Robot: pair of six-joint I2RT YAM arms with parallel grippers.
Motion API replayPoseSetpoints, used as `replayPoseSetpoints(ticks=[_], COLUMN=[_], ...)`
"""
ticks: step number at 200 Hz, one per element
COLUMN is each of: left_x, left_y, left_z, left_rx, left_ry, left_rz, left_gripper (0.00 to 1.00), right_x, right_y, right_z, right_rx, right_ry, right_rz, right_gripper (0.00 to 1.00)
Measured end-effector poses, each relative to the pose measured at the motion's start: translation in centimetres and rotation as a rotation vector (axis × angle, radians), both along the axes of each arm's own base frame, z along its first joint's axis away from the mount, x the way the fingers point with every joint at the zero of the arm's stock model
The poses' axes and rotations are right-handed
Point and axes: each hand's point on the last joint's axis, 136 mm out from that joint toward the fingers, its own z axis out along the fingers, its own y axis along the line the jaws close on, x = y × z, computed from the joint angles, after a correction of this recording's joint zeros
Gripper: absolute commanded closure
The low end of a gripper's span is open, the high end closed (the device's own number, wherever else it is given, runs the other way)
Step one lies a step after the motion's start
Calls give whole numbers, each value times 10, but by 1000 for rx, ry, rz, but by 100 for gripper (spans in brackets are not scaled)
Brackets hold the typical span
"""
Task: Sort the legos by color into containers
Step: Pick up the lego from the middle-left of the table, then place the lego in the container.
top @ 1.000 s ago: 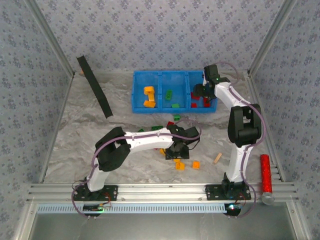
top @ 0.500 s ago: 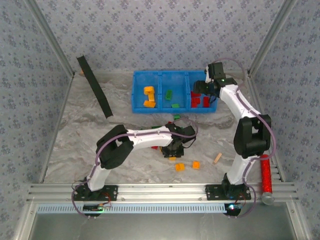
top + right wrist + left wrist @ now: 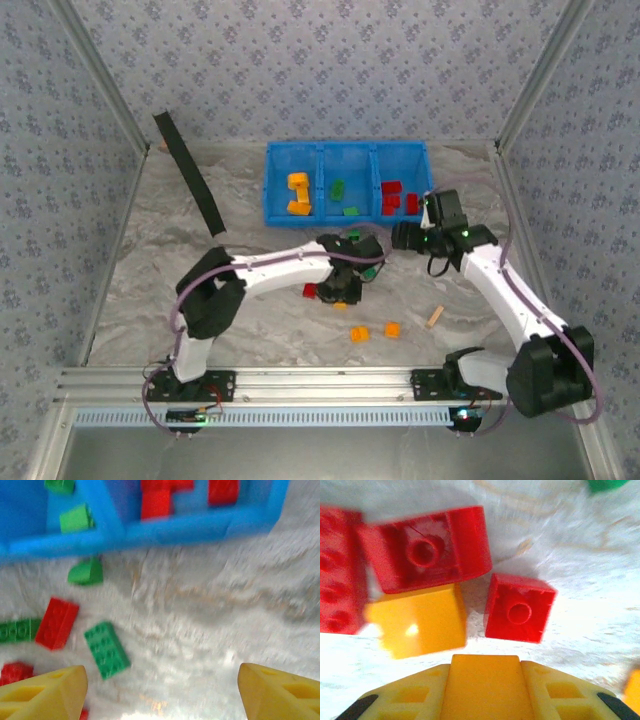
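At far centre, tray (image 3: 320,185): three compartments; yellow bricks (image 3: 297,193) left, green bricks (image 3: 340,188) middle, red bricks (image 3: 400,195) right.
Left gripper (image 3: 345,292): mid-table, near side of tray; pinching a yellow block (image 3: 485,685), close by loose red pieces (image 3: 520,607).
Right gripper (image 3: 162,672): just on near side of tray's right compartment; fingers spread wide, nothing between.
Loose bricks (image 3: 358,333): scattered mid-table, around left gripper.

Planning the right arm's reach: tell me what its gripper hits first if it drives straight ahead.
Probably bare grey marbled table cover, just short of the bright blue plastic tray; depth is unclear.
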Motion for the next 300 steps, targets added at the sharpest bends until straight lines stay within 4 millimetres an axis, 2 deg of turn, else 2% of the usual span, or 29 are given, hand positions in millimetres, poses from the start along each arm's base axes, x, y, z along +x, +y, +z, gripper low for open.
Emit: replayPoseSetpoints(ticks=[23,37,50,70,94,114,129,150,178,207,231,253,300], left_x=[40,71,99,139,185,222,245,272,294,305,302,299,298], left_y=[5,13,24,47,74,91,102,112,118,112,110,111,111], left_z=[62,101,127,152,166,162,150,122,84,54,36,34,38], left_rx=[-118,-180,-204,-191,-152,-120,-89,-60,-36,-28,-20,-14,-9], left_ry=[-109,-192,-264,-353,-423,-445,-442,-404,-339,-285,-240,-226,-235], left_rz=[10,23,38,66,112,149,173,198,209,204,195,179,136], left_gripper=[83,83,83,83,84,84,84,84,83,80,73,61,56], right_x=[-26,-34,-35,-30,-20,-12,-8,-6,-8,-8,-6,-3,-2], right_y=[18,28,36,46,60,71,77,82,85,86,88,92,97], right_z=[-25,-36,-43,-54,-66,-74,-80,-91,-106,-118,-123,-126,-130], right_rx=[-1,-17,-36,-78,-130,-164,-187,-220,-256,-282,-295,-304,-320], right_ry=[41,54,59,79,110,121,132,155,191,219,230,233,236], right_rz=[89,146,194,257,314,342,355,367,380,383,379,377,381], right_gripper=[19,18,18,18,18,18,18,18,20,25,32,39,59])
